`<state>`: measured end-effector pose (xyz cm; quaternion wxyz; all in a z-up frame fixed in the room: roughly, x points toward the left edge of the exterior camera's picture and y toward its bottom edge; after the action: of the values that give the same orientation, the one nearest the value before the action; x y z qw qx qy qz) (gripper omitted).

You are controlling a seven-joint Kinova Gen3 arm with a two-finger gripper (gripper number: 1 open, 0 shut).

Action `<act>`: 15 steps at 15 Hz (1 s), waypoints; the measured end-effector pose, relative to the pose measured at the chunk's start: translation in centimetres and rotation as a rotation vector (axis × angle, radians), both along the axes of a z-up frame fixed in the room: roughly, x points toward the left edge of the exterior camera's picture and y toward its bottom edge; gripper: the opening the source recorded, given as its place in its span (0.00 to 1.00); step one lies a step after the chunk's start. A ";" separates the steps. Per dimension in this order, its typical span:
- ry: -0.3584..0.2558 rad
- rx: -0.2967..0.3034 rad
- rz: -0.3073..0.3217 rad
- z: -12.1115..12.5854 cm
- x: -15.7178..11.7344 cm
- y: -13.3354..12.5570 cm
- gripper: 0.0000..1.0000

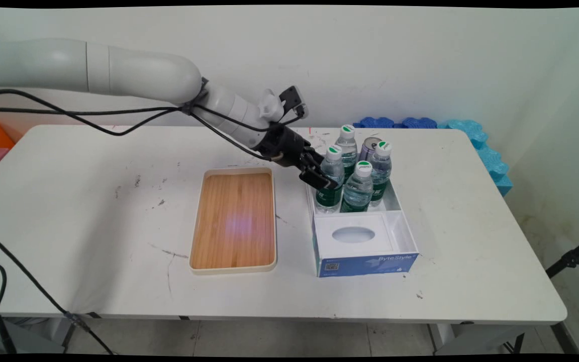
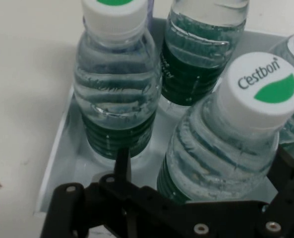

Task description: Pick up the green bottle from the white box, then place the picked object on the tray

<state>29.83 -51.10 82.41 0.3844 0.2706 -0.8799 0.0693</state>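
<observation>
— Where are we seeing the hand [image 1: 321,179] right now?

— We are seeing it reaching down into the far end of the box [image 1: 365,262], right of centre in the main view. It is pressing up against the left front bottle [image 1: 330,182].

— Is it gripping that bottle?

— We are not reading it as a grip. In the hand view the hand [image 2: 204,157] is standing spread, with its fingers [image 2: 122,159] lying either side of the bottle [image 2: 226,148]. The left finger is sitting apart from the plastic; the right one is looking very close, and we cannot tell whether it is touching.

— And the other things?

— We are counting four bottles and a can [image 1: 369,146], all standing upright in the box's far compartment. The near compartment is showing only a white insert with an oval opening.

— What is lying beside the box?

— A tray [image 1: 234,221] is lying on the tabletop [image 1: 93,226], just left of the box, apart from it.
</observation>
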 end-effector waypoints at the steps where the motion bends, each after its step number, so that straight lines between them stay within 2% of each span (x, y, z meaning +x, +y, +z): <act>1: 0.001 0.000 0.000 -0.1 -0.1 0.0 1.00; 3: 0.001 -0.001 -0.001 -0.5 -0.3 -0.1 1.00; 4: 0.000 -0.001 -0.001 -0.7 -0.3 -0.1 0.00; 10: 0.006 0.015 -0.006 -1.1 -0.4 0.3 0.00; 15: 0.024 0.004 -0.005 0.1 0.2 0.5 0.00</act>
<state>30.06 -50.57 82.47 0.3946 0.2700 -0.8760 0.0632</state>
